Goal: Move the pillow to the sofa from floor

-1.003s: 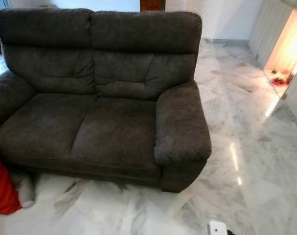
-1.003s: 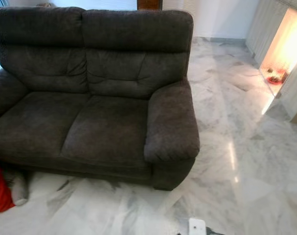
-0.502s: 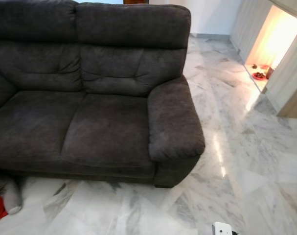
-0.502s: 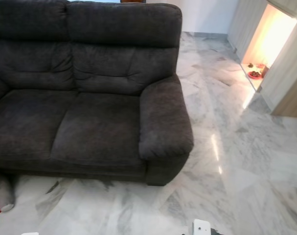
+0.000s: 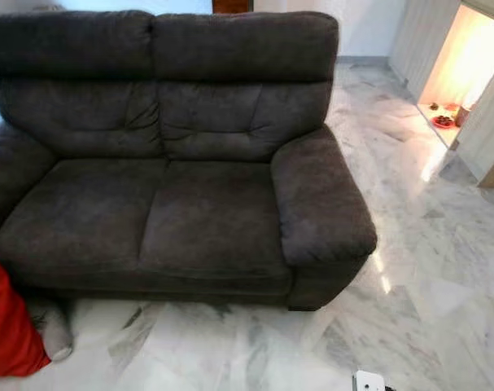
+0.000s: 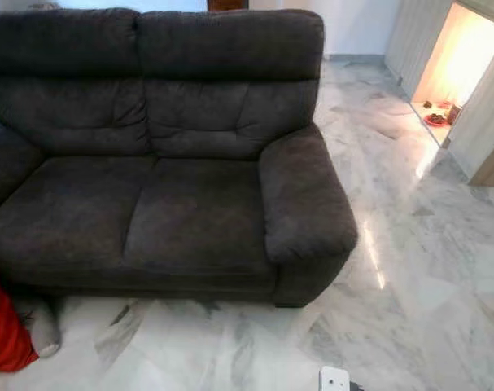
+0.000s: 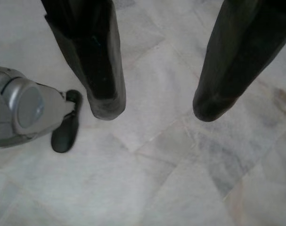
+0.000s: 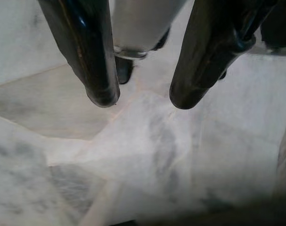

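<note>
- Since half a second ago the head camera has swung back toward the robot's left, so more of the red pillow [image 5: 9, 326] now shows at the frame edge; the things themselves have not shifted.
- Left gripper [image 7: 154, 106] hangs over bare marble floor [image 7: 147, 188], its two black fingers spread wide with nothing between them; a silver part of the robot with a dark foot sits just beside one finger.
- Right gripper [image 8: 140, 101] also points down at the floor, fingers apart and empty, with a pale rounded robot part close behind them.
- Out from both grippers, the pillow lies on the floor well off to the left-gripper side, pressed against the front of the dark sofa [image 5: 190, 220] beside a grey bundle [image 5: 55, 330].
- Risk, as I judge it: with the pillow so far to the side, a reach begun now would likely fall short or clip the sofa's front; the soft pillow could also slip from a shallow pinch.
- Most of the pillow is cut off by the frame edge, so its shape and full extent cannot be told; what the grey bundle is stays unclear.
</note>
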You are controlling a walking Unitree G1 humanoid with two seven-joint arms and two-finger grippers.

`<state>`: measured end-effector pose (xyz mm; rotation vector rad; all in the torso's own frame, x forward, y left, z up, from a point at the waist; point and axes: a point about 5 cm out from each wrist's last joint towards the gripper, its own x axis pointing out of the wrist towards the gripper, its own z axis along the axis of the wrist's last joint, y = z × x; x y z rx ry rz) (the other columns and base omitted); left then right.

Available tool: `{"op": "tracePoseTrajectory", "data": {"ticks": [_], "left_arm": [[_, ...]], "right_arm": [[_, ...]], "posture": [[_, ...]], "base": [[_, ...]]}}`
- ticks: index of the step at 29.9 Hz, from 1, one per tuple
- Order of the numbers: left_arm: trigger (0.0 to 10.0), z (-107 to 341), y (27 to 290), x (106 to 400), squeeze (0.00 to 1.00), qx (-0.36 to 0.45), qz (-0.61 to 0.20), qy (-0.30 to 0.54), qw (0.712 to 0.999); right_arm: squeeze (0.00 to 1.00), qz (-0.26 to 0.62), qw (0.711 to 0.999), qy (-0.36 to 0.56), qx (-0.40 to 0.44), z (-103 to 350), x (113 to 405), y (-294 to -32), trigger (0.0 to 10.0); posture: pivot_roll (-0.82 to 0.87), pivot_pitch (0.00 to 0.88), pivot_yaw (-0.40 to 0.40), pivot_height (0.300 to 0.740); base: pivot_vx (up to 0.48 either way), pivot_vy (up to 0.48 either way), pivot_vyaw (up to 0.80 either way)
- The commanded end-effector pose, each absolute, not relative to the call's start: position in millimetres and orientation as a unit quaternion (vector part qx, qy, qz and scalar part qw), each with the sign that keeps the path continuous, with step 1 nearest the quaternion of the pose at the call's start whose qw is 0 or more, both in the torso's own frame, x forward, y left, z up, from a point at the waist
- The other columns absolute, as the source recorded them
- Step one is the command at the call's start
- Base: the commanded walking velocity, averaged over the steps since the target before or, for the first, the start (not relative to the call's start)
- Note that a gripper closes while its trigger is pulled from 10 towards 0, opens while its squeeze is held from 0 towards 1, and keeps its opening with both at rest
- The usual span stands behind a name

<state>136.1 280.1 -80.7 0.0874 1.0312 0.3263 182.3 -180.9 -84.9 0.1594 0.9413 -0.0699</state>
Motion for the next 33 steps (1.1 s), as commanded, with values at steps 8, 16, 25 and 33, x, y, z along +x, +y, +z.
{"op": "tracePoseTrajectory", "data": {"ticks": [8,16,25,33], "left_arm": [[10.0,-87,266,134,0.00,0.039,0.153,0.502,0.850],[10.0,-88,254,142,0.00,0.037,0.147,0.499,0.853],[10.0,-89,252,142,0.00,0.035,0.146,0.502,0.852],[10.0,-81,281,137,0.00,0.038,0.160,0.504,0.848]], "right_arm": [[0.00,-0.026,0.888,0.453,0.078,-85,183,-175,10.0],[0.00,-0.022,0.887,0.454,0.078,-85,183,-174,10.0],[0.00,-0.021,0.886,0.457,0.074,-86,181,-175,10.0],[0.00,-0.018,0.886,0.459,0.073,-86,180,-175,10.0]], "posture": [[0.08,0.093,0.028,0.740],[0.08,0.094,0.028,0.740],[0.09,0.089,0.021,0.740],[0.09,0.075,0.021,0.740]], "base": [[0.000,0.480,0.00],[0.000,0.478,0.00],[0.000,0.476,0.00],[0.000,0.476,0.00]]}}
